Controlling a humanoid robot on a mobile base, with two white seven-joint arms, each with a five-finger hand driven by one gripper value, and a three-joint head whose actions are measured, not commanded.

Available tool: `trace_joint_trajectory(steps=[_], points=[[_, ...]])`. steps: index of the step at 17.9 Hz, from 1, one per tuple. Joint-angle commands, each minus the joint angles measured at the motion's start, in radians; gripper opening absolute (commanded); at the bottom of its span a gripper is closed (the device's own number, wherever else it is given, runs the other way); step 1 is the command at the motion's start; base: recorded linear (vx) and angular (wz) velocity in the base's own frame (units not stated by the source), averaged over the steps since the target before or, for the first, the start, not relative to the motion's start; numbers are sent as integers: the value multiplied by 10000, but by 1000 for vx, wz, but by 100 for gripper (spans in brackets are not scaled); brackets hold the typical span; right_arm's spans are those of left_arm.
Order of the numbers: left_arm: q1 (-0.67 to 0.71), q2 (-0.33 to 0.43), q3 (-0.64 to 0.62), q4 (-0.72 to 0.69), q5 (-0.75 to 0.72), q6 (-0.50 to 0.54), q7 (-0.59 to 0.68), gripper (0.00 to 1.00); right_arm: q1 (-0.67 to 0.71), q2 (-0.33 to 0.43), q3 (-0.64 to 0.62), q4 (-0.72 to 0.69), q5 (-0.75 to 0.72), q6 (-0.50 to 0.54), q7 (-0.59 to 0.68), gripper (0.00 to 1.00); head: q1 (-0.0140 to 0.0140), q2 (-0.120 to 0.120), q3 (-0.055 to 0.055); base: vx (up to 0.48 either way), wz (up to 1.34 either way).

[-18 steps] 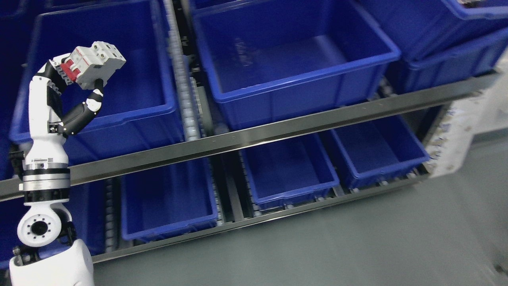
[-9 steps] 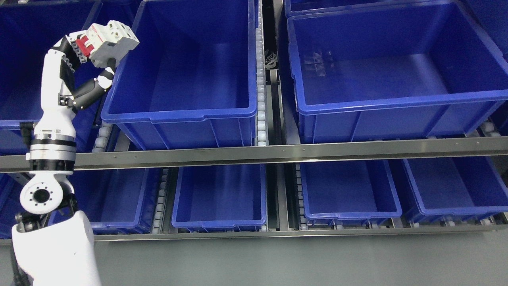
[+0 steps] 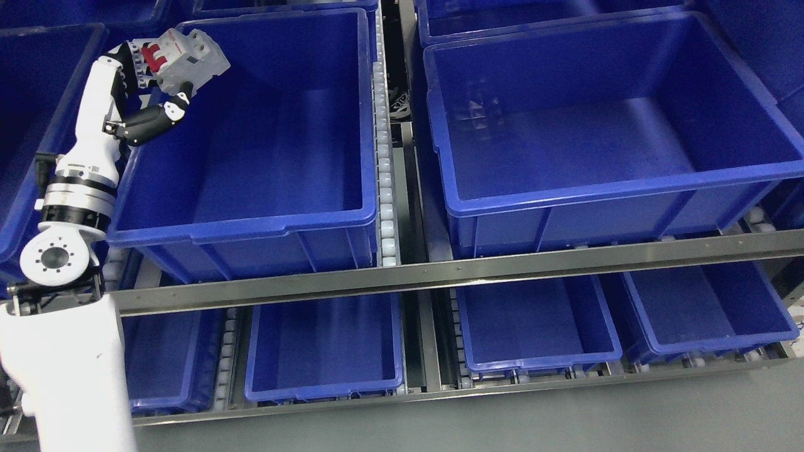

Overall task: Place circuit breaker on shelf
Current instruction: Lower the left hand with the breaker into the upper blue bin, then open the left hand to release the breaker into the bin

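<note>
A white circuit breaker (image 3: pixel 188 59) with red switches is held up at the upper left by my left hand (image 3: pixel 154 81), whose fingers are shut on it. It hangs over the far left corner of a large blue bin (image 3: pixel 251 216) on the upper shelf level. The white left arm (image 3: pixel 81 169) rises from the lower left edge. No right arm shows.
A second large blue bin (image 3: pixel 603 188) sits to the right, across a roller track (image 3: pixel 384 176). A steel shelf rail (image 3: pixel 502 267) runs across below. Smaller blue bins (image 3: pixel 323 383) line the lower level. Grey floor lies along the bottom.
The camera has swung, shifting the whole picture. The left hand with the breaker now sits higher in the picture and over the left bin's corner instead of beside its rim.
</note>
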Motion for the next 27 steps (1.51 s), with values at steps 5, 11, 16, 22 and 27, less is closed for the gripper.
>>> trace_joint_trajectory(steps=[5,11,16,22,27], points=[[-2765,1517,-2512,4891,-1553,676,-1077,11,-1,-175,199,0,0,651,0,100,0,0,0,174,-192],[-2661,1562,-2958,5633,-2323,676,-1295,12,-1,-175,199,0,0,651,0,100,0,0,0,117,-137],[-2079,1608,-3020,5711,-2723,676,-1679,12,-1,-175,199,0,0,651,0,100,0,0,0,42,-36],[-2062,1915,-3035,5787,-2845,661,-1663,35,-1,-175,199,0,0,651,0,100,0,0,0,-11,0],[-2108,1885,-2989,5925,-3275,661,-1571,63,-1,-175,199,0,0,651,0,100,0,0,0,-25,10]])
